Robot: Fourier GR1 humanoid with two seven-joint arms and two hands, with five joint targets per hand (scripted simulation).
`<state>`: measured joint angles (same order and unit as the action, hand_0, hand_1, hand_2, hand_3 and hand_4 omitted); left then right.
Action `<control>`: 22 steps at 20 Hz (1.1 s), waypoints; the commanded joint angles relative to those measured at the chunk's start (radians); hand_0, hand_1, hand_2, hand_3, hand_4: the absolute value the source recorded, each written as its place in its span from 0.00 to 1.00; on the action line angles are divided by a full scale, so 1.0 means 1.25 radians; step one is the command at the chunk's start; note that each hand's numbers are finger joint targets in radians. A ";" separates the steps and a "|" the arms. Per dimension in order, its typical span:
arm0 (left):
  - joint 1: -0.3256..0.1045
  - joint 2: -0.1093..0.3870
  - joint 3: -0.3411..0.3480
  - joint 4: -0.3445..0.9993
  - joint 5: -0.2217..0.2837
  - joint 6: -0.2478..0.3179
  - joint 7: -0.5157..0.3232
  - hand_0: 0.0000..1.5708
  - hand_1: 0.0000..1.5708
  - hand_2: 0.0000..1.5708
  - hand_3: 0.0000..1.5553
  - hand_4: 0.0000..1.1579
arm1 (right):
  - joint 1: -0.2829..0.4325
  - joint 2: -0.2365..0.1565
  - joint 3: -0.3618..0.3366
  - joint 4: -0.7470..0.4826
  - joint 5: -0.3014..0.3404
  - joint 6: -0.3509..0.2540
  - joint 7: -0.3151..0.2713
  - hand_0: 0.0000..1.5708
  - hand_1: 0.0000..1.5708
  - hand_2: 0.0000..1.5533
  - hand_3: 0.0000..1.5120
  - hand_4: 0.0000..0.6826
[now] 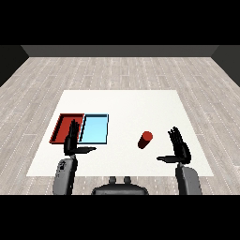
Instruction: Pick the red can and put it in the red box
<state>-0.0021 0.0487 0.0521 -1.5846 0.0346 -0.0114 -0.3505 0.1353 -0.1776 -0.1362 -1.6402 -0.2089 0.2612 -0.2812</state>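
Red can (145, 139) stands upright mid-frame, just left of the right hand (180, 149), the nearer; both it and the left hand (71, 140) spread wide, holding nothing; red box (60, 129) far left

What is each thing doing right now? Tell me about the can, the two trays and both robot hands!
red can: standing upright on the white table, not held, right of the trays.
red tray: on the table, nothing visible inside, partly behind the left hand.
light blue tray: right beside the red tray, nothing inside.
left hand: open, fingers straight, holding nothing.
right hand: open, fingers straight, apart from the can.
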 commanded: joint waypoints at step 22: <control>-0.009 0.026 0.047 0.013 0.031 -0.033 -0.038 0.00 0.00 0.00 0.00 0.00 | -0.067 0.057 -0.009 0.072 0.013 0.020 0.015 0.00 0.00 0.00 0.00 0.00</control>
<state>0.0215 0.0511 0.0641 -1.6146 0.0473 -0.0306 -0.3768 0.0396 -0.1265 -0.1727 -1.4987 -0.1874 0.2920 -0.3110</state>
